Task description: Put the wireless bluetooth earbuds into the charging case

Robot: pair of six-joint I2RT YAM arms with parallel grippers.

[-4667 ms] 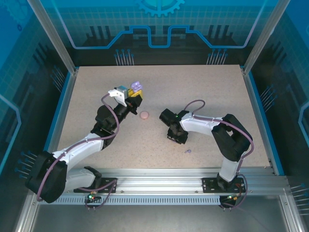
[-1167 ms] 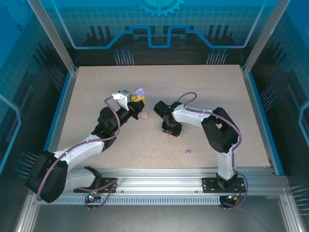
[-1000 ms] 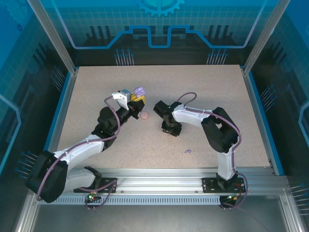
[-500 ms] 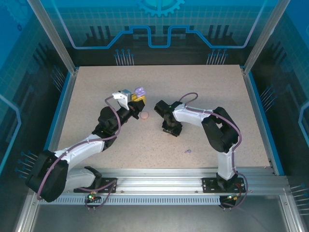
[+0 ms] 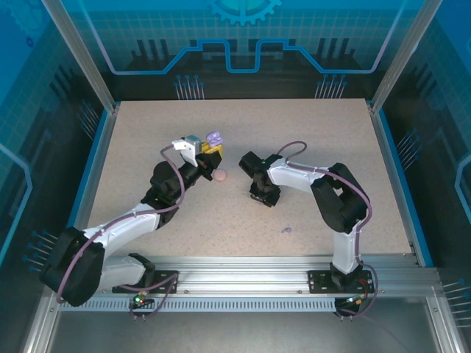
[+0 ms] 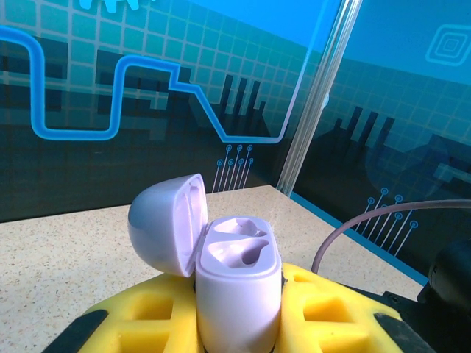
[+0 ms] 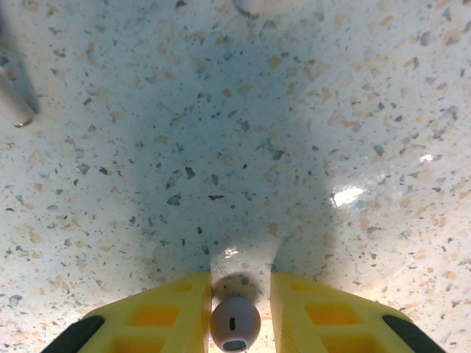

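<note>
Right gripper (image 7: 240, 294): part open around one bud (image 7: 235, 323); low over the table (image 5: 147, 132)
Left gripper (image 5: 207, 151): squeezed tight on the case (image 6: 237, 272); lid open
Done: nothing yet; both holes in the case look empty
To do: put this bud in; a lilac bud (image 5: 286, 230) lies on the table; a pink disc (image 5: 220, 175) sits between the arms

Blue circuit-patterned panels (image 5: 235, 44) stand behind and beside a speckled beige table (image 5: 309, 125); aluminium posts (image 5: 79, 55) rise at its far corners, and a rail (image 5: 243, 276) lines its near edge.
</note>
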